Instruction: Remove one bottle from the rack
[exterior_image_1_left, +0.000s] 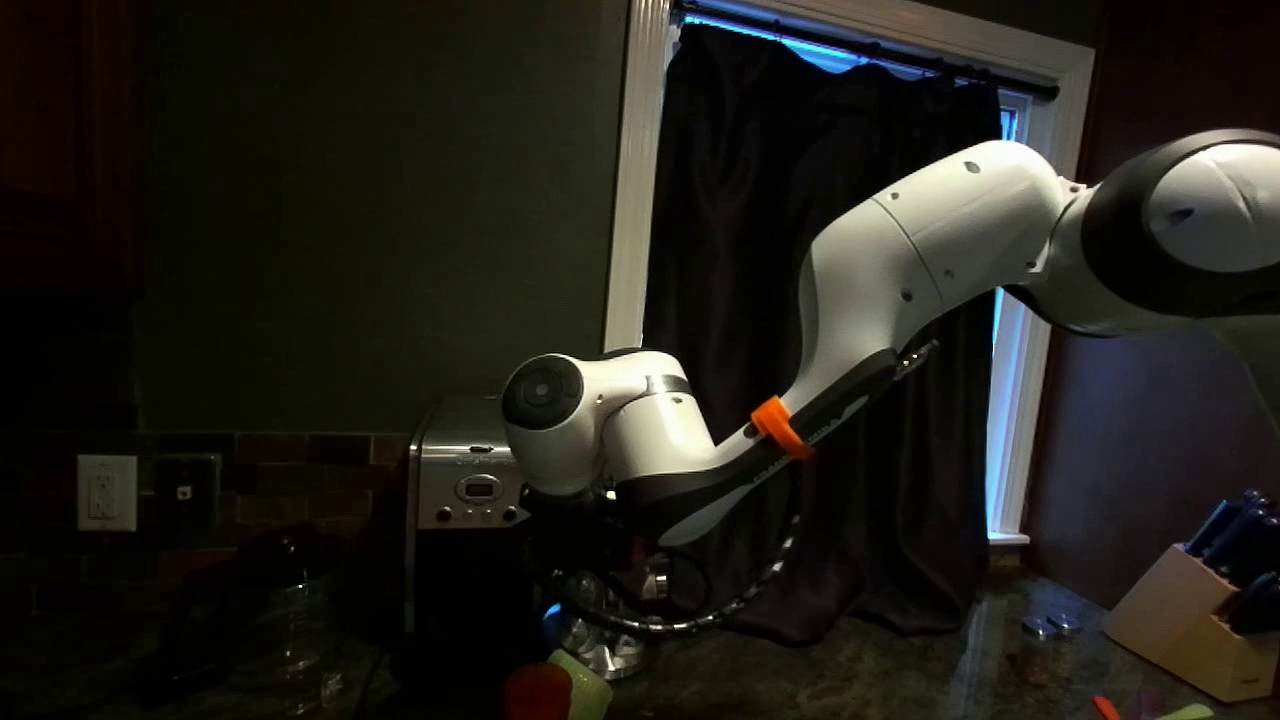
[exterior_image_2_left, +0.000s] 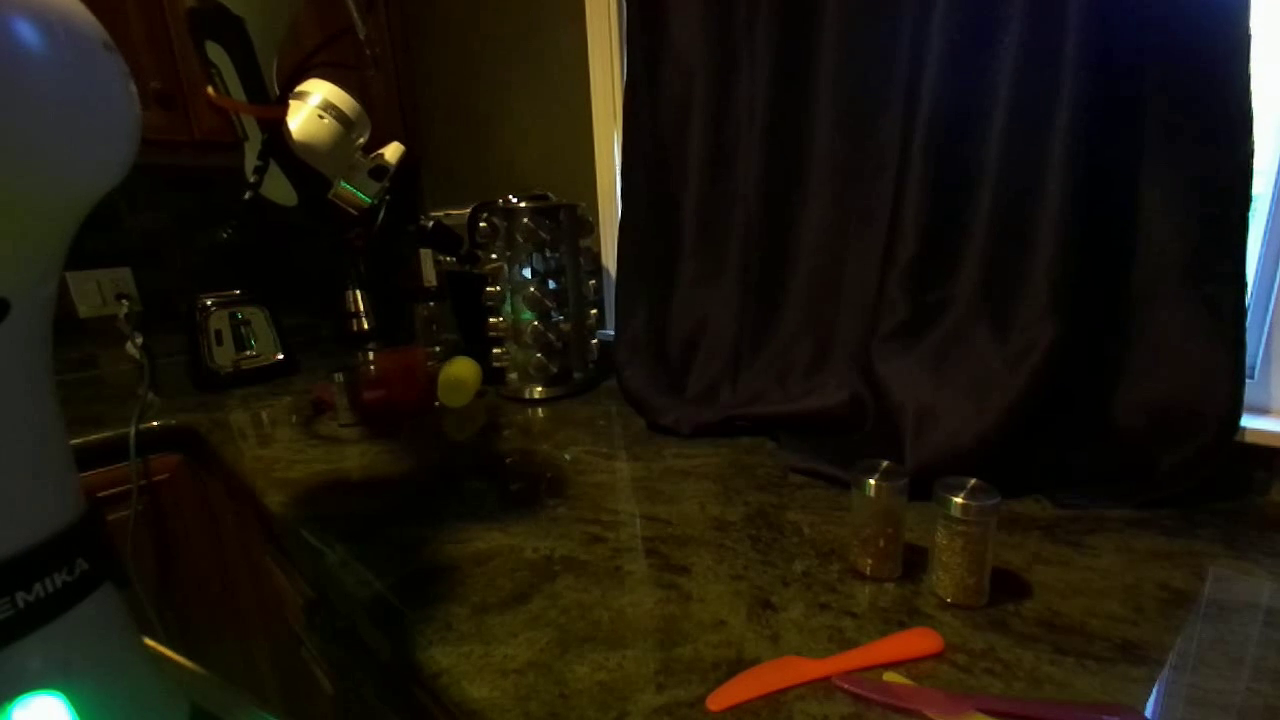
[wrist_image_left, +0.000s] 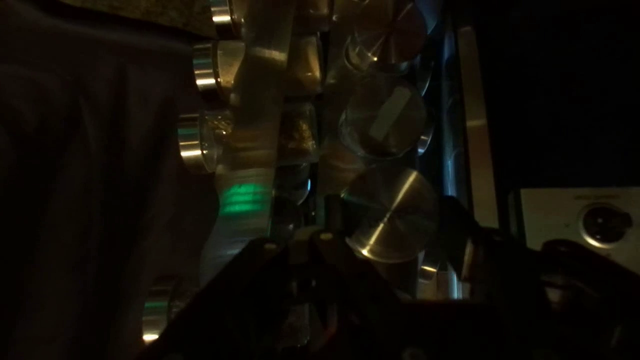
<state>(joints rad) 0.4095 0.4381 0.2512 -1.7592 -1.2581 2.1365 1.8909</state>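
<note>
The rack (exterior_image_2_left: 541, 385) is a round steel carousel at the back of the counter, its columns holding several clear bottles with shiny lids. Part of the same rack (exterior_image_1_left: 612, 660) shows below the wrist in an exterior view. In the wrist view, steel strips (wrist_image_left: 260, 100) run between the bottles. My gripper (wrist_image_left: 393, 215) has one dark finger on each side of a bottle's round metal lid (wrist_image_left: 395, 210), shut on it. That bottle sits in line with the bottle (wrist_image_left: 385, 120) above it; its body is hidden behind the lid. Darkness hides the fingers in both exterior views.
A coffee maker (exterior_image_1_left: 465, 480) stands right beside the rack. A red cup (exterior_image_1_left: 537, 692) and a green cup (exterior_image_1_left: 588, 685) are in front. Two bottles, a nearer one (exterior_image_2_left: 963, 550) and another (exterior_image_2_left: 880, 525), stand on the counter near an orange knife (exterior_image_2_left: 825, 670). A dark curtain (exterior_image_2_left: 900, 250) hangs behind.
</note>
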